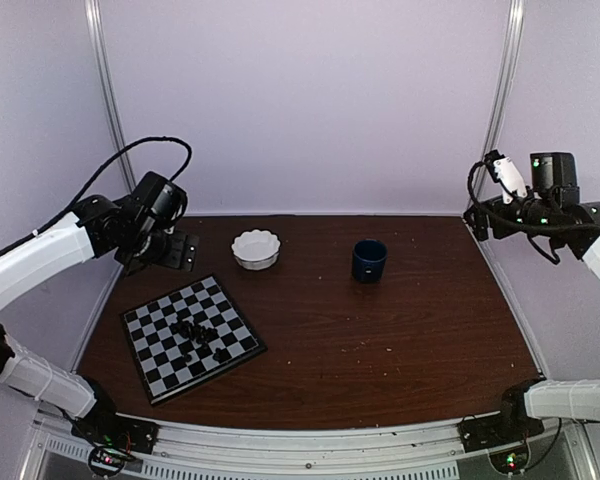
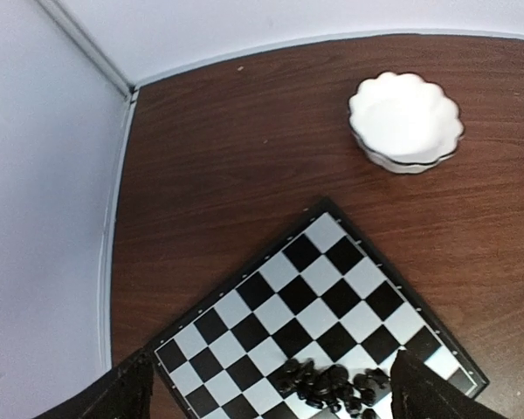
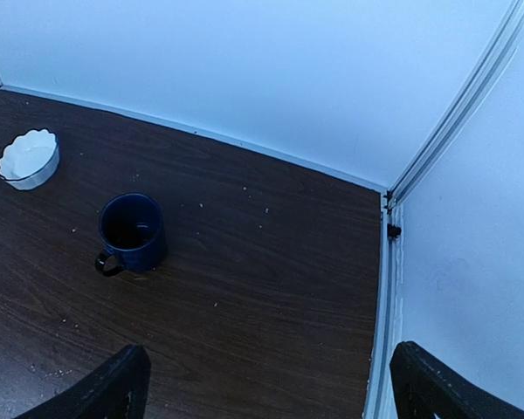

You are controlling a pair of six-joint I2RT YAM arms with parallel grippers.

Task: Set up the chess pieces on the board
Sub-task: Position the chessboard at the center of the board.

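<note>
The chessboard (image 1: 152,352) lies at the front left of the table, turned at an angle. Several tiny black chess pieces (image 1: 198,335) lie heaped near its middle. In the left wrist view the board (image 2: 271,292) fills the lower half and the heap of pieces (image 2: 332,387) sits at the bottom edge. My left gripper (image 1: 173,250) hovers above the table behind the board, open and empty; its fingers (image 2: 113,397) show at the bottom corners. My right gripper (image 1: 480,218) is raised at the far right, open and empty, with its fingertips (image 3: 100,393) far apart.
A white scalloped bowl (image 1: 255,248) stands behind the board, also in the left wrist view (image 2: 406,122) and the right wrist view (image 3: 28,159). A dark blue mug (image 1: 369,260) stands mid-table, also in the right wrist view (image 3: 133,231). White walls enclose the table.
</note>
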